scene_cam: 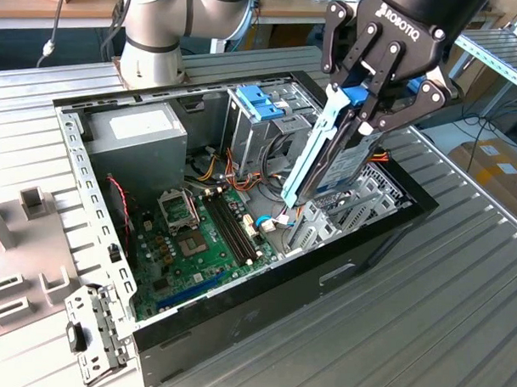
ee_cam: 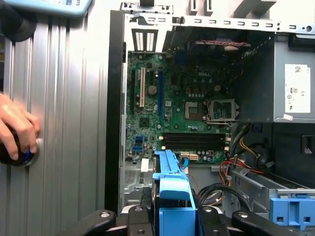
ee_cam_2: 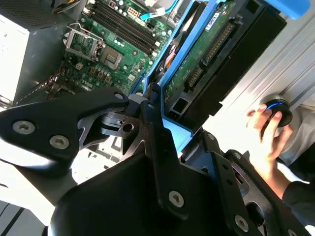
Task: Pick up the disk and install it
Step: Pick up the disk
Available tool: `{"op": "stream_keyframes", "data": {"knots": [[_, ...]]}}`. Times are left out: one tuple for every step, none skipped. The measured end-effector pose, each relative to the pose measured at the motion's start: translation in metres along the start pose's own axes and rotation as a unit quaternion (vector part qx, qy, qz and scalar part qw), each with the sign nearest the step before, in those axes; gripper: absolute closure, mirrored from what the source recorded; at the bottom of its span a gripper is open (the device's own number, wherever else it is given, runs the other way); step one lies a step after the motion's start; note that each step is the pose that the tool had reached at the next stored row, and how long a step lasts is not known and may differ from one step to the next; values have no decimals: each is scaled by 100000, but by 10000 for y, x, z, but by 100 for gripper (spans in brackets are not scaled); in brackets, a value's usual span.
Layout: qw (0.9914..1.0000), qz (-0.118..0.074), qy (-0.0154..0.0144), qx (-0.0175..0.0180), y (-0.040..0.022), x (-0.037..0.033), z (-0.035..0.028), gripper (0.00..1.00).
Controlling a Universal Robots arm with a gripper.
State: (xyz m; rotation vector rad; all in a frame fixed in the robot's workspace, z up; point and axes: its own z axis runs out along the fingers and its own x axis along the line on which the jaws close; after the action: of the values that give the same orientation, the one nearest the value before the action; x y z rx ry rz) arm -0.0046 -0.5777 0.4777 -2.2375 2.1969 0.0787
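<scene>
Gripping the disk (scene_cam: 343, 167) by its blue carrier (scene_cam: 315, 153), the gripper (scene_cam: 370, 121) holds it clamped and tilted above the open computer case (scene_cam: 238, 303). Pickup is done. Installation remains.

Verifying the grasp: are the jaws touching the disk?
Touching. In the exterior view the gripper clamps the disk by its blue carrier, tilted over the case.

Bright daylight glares off the ribbed tabletop (scene_cam: 459, 285) in the exterior view. The computer case (scene_cam: 263, 304) interior lies partly shadowed, and the black gripper (scene_cam: 350, 133) looks dark against it.
</scene>
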Motion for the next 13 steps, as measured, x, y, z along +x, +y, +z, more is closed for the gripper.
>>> {"op": "stream_keyframes", "data": {"knots": [[100000, 0, -4, 1, -9, 2, 0, 63], [100000, 0, 4, -2, -24, 5, -1, 63], [100000, 5, -1, 0, -35, 8, 0, 63], [100000, 4, -4, 0, -44, 10, 0, 63], [100000, 2, 5, -1, -58, 12, -1, 63], [100000, -1, 1, -1, -70, 15, -1, 63], [100000, 2, -3, 0, -78, 17, 0, 63], [100000, 1, -1, -1, -87, 19, 0, 63], [100000, 2, 4, -1, -101, 21, -1, 63], [100000, 2, 1, -1, -112, 23, -1, 63], [100000, 2, -1, -1, -122, 25, 0, 63], [100000, -1, -1, 1, -133, 27, 0, 63], [100000, -3, 1, 0, -144, 29, -1, 63]]}}
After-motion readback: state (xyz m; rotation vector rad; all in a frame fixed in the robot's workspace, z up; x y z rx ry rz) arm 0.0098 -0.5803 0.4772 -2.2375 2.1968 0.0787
